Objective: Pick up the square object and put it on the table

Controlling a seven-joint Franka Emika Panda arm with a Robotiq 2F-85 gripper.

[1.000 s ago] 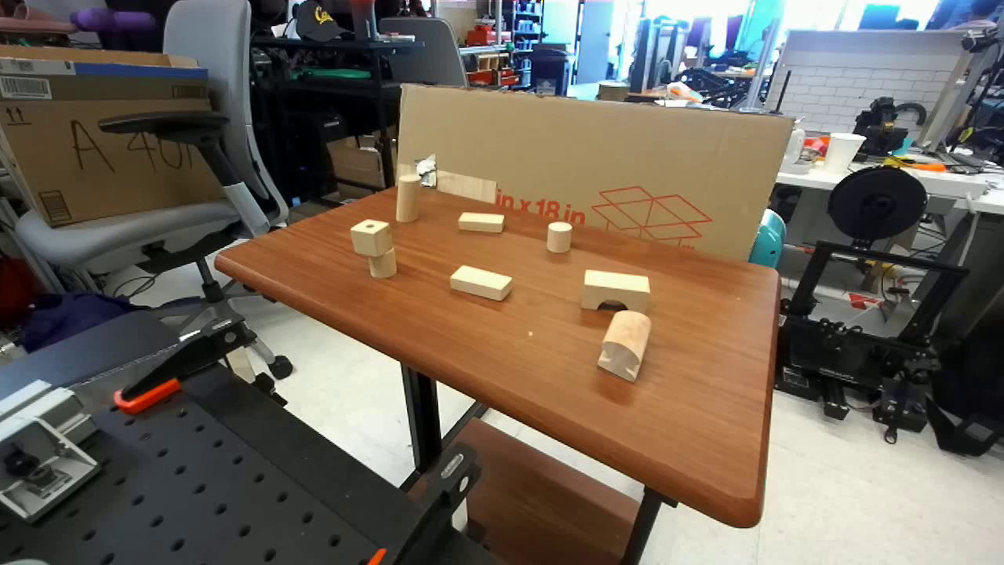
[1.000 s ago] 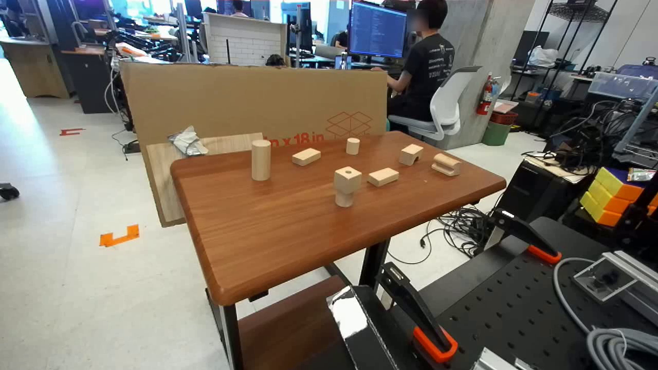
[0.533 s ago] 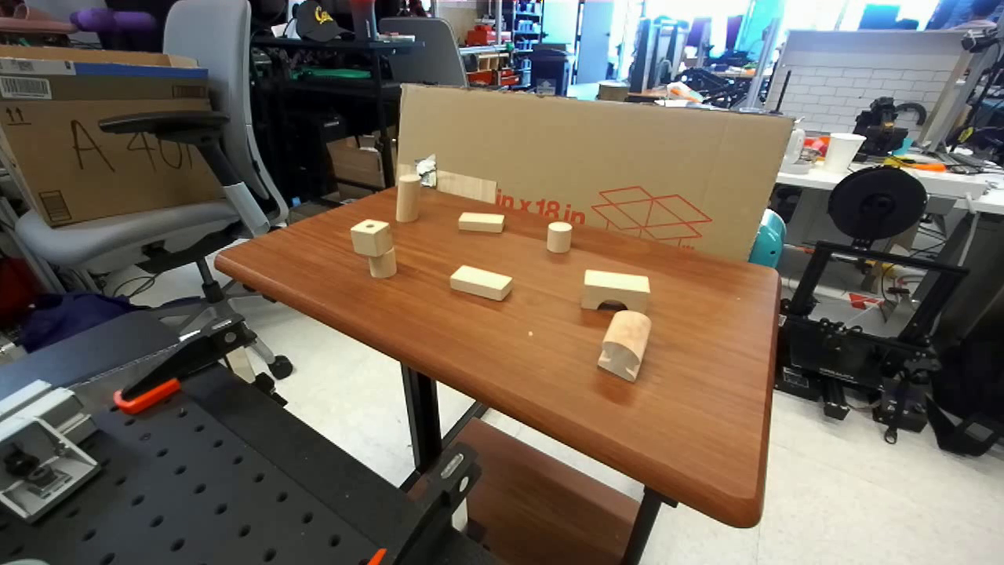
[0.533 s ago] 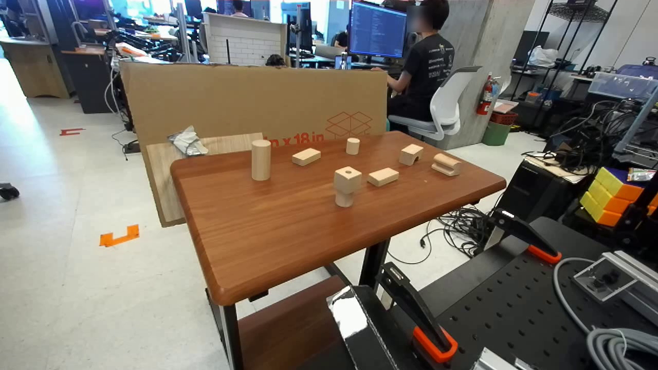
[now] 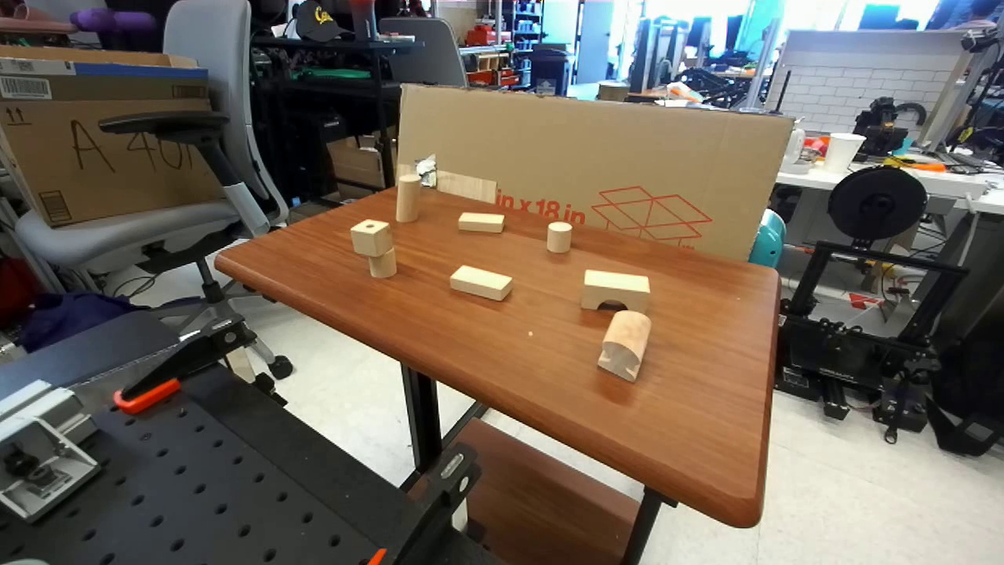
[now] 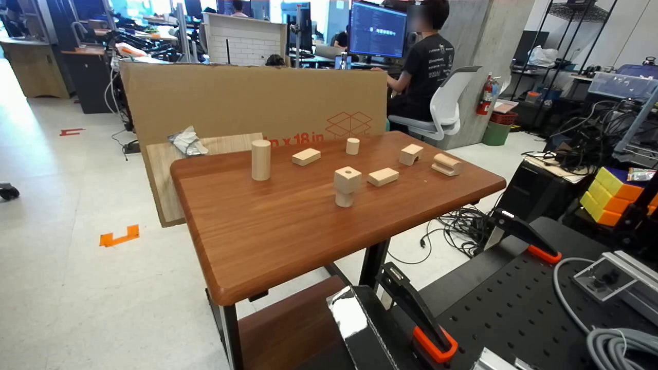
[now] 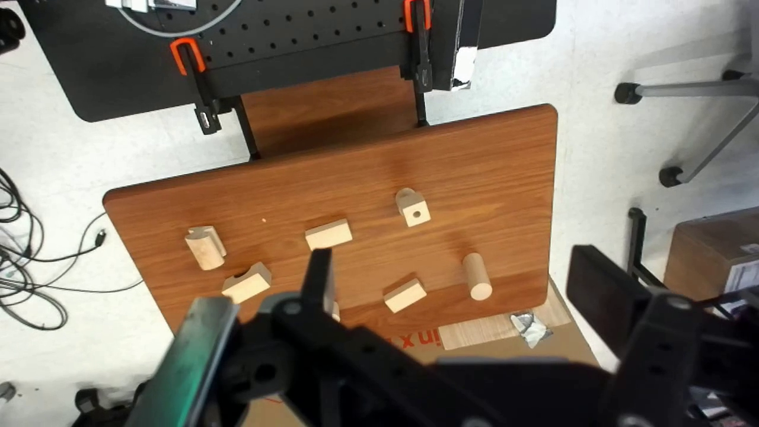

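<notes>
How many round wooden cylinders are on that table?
3. In an exterior view: a tall cylinder at picture left, a short cylinder near the far edge of the table, and a third cylinder beneath the square block. No others seem hidden.

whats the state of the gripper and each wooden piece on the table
gripper, open, holding nothing
cube, stacked, hole up
lower cylinder, upright, under cube
lone short cylinder, upright
tall cylinder, upright
nearer flat block, lying flat
farther flat block, lying flat
arch block, cutout down
rounded block, curved side up
</notes>
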